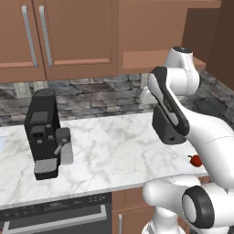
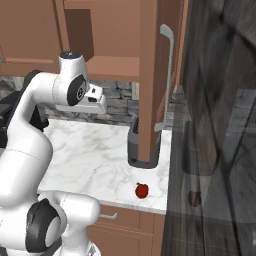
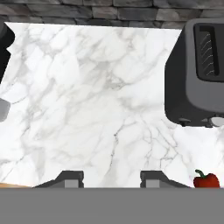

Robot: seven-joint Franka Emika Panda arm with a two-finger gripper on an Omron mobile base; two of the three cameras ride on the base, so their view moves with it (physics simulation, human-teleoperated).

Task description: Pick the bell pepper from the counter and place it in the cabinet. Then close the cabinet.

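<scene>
Light was even and fairly bright across all 3 rendered views. The counter showed no visible shadows under the toaster. Edges looked slightly pixelated, without blur or glare.

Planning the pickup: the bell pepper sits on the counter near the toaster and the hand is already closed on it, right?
No. In the hand view the hand is open and empty; the bell pepper lies apart on the counter, near the toaster.
</scene>
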